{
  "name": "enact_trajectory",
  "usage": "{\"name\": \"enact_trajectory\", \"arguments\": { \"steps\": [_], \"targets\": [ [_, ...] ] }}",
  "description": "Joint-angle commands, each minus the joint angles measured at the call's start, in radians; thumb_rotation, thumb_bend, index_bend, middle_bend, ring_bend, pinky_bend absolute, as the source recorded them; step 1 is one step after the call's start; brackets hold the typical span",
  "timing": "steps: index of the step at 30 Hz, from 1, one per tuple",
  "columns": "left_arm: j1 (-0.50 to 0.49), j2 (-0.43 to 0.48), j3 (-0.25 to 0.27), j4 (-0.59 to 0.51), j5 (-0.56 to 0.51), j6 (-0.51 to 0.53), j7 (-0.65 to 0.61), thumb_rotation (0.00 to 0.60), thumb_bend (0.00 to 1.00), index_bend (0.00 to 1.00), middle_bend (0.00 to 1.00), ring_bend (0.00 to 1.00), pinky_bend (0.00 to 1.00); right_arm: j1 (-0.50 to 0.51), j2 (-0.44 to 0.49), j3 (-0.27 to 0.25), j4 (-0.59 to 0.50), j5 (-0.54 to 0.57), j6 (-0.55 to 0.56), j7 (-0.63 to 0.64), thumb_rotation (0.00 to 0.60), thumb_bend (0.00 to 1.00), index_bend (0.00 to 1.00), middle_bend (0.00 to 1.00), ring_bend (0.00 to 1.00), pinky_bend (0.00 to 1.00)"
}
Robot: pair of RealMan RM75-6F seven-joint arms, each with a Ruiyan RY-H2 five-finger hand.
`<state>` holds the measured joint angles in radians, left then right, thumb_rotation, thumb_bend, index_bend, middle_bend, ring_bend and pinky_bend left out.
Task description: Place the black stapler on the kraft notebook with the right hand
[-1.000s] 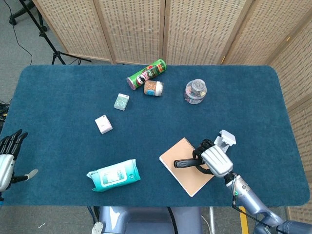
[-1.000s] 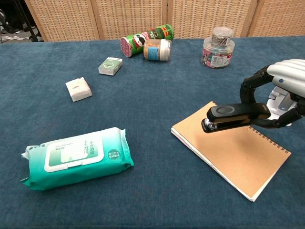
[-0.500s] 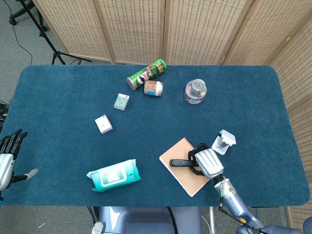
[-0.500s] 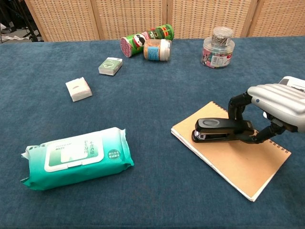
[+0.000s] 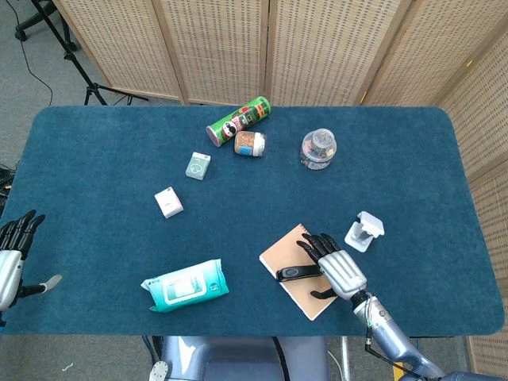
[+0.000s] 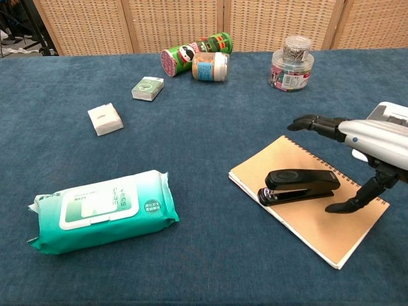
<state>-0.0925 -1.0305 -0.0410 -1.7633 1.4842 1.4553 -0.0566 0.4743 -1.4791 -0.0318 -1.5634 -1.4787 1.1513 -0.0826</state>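
The black stapler (image 6: 298, 185) lies flat on the kraft notebook (image 6: 319, 217), its nose toward the left; in the head view the stapler (image 5: 295, 273) rests on the notebook (image 5: 279, 255) near the front edge of the table. My right hand (image 6: 373, 137) hovers just right of the stapler with its fingers spread and holds nothing; the head view shows the right hand (image 5: 337, 268) over the notebook's right part. My left hand (image 5: 12, 254) hangs at the table's front left edge, fingers apart and empty.
A teal wet-wipes pack (image 6: 102, 210) lies front left. A small white box (image 6: 105, 118), a green-white box (image 6: 148, 88), a green chips can (image 6: 194, 53), a small jar (image 6: 210, 66) and a clear tub (image 6: 292, 64) stand further back. A white holder (image 5: 363, 231) sits right of the notebook.
My right hand lowered the stapler onto the notebook, then let go and spread its fingers. The stapler now lies free. The left hand has not moved.
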Motion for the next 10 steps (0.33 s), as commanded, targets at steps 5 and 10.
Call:
{"name": "enact_trajectory", "arguments": {
  "steps": [5,10],
  "targets": [
    [0.006,0.003,0.007,-0.002,0.020,0.014,-0.009,0.600,0.00,0.00,0.00,0.00,0.00,-0.088,0.163,-0.003,-0.130,-0.109,0.199,0.080,0.600,0.00,0.00,0.00,0.00,0.01],
    [0.015,0.004,0.010,0.001,0.031,0.034,-0.021,0.600,0.00,0.00,0.00,0.00,0.00,-0.166,0.182,-0.003,-0.045,-0.161,0.353,0.138,0.600,0.00,0.00,0.00,0.00,0.00]
  ]
}}
